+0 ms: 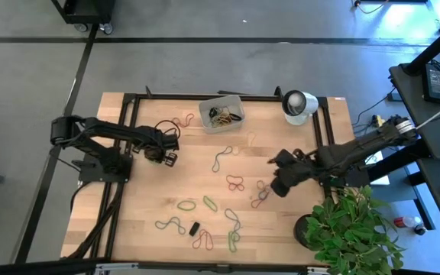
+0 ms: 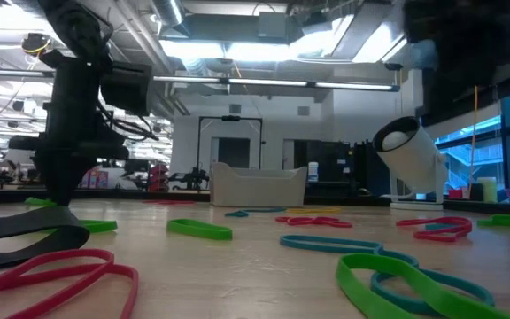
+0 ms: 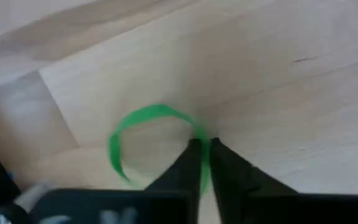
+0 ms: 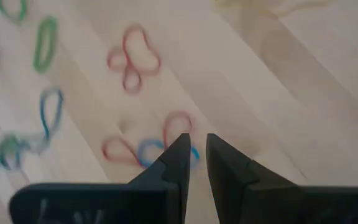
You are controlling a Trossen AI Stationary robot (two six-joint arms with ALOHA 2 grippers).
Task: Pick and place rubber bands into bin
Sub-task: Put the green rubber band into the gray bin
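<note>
Many rubber bands (image 1: 235,182) lie loose on the wooden table (image 1: 143,206), and only a few sit inside the bin (image 1: 221,114). So the job looks like it is just partly done. Most of the work is left.

The bin is a small see-through white tub with round corners. It stands at the far edge of the table, near the middle, beside a white round thing (image 1: 299,105) with a dark face. Inside the bin there is a small dark and tan heap of bands.

The bands on the table are thin little loops in green, red, blue and black. Some lie alone, like the green band (image 1: 186,205) near the middle. Some are tangled in twos, like a red one and a blue one together. They are spread over much of the table, and a red one lies just left of the bin.

The left gripper (image 3: 202,149) is on the left side of the table, not far from the bin. Its two dark fingers are pinched together on the edge of a green loop (image 3: 129,127), and the rest of the loop sticks out in front of them. I think this band goes to the bin next.

The right gripper (image 4: 195,148) hangs over a red and blue tangle (image 4: 148,148) on the right side. Its fingers have a small gap and hold nothing.
</note>
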